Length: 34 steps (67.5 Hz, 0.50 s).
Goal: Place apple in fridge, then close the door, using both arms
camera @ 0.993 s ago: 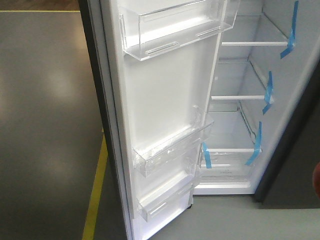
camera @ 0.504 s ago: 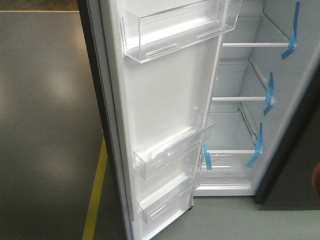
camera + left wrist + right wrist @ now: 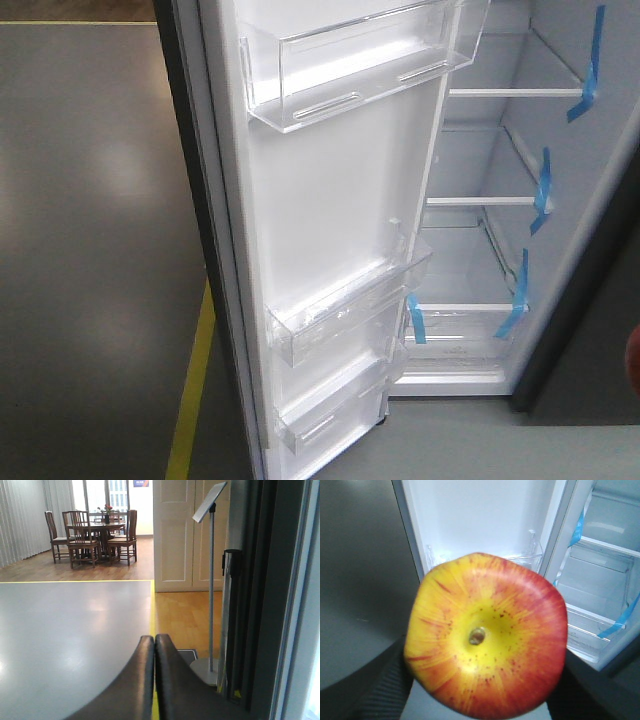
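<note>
The apple (image 3: 485,637), red with a yellow centre, fills the right wrist view, stem dimple toward the camera. My right gripper (image 3: 485,692) is shut on it, with black fingers (image 3: 382,690) at both lower corners. A red sliver of the apple (image 3: 634,362) shows at the front view's right edge. The door (image 3: 330,190) stands open, white lining and clear bins facing me. Beyond it is the fridge (image 3: 480,260) with glass shelves and blue tape. My left gripper (image 3: 154,642) is shut on nothing, next to the door's dark outer edge (image 3: 265,605).
A yellow floor line (image 3: 190,390) runs along the grey floor left of the door. A sign stand (image 3: 211,580) with a round base stands close to the door's outer edge. A dining table with chairs (image 3: 92,535) is far back.
In the front view the fridge and door have drifted slightly right and down. The red sliver at the right edge stays where it was.
</note>
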### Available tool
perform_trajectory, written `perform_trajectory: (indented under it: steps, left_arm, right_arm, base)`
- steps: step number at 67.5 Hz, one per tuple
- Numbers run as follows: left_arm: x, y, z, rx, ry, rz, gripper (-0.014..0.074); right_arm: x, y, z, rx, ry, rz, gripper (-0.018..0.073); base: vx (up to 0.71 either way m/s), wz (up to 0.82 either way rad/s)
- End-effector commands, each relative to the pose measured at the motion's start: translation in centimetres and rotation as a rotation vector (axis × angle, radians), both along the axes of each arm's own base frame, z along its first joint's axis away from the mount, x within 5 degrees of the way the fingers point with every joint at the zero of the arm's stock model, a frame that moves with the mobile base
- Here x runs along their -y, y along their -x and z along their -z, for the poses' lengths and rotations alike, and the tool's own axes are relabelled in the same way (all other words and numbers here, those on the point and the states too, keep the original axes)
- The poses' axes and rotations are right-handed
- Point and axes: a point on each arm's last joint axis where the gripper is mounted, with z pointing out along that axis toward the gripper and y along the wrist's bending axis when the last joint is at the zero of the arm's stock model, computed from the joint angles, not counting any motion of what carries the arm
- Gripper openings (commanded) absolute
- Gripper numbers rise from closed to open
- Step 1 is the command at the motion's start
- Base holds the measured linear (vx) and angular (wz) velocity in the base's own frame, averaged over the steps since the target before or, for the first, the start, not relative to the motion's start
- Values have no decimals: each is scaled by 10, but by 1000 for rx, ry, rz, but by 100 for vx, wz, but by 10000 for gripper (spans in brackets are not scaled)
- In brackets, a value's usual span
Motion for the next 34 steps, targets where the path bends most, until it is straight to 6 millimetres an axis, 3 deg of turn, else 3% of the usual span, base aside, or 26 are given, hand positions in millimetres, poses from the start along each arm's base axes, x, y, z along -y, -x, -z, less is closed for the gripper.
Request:
perform_trajectory:
  steps: [1,34]
  left_arm:
    - [0,0,2,62,14,1,-6]
    - [0,0,2,62,14,1,-6]
  right_arm:
    - [-1,-3,-13,91,-31,-3,360]
    - [-1,-3,-13,91,-31,-3,360]
  base:
    - [3,0]
    - [3,1]
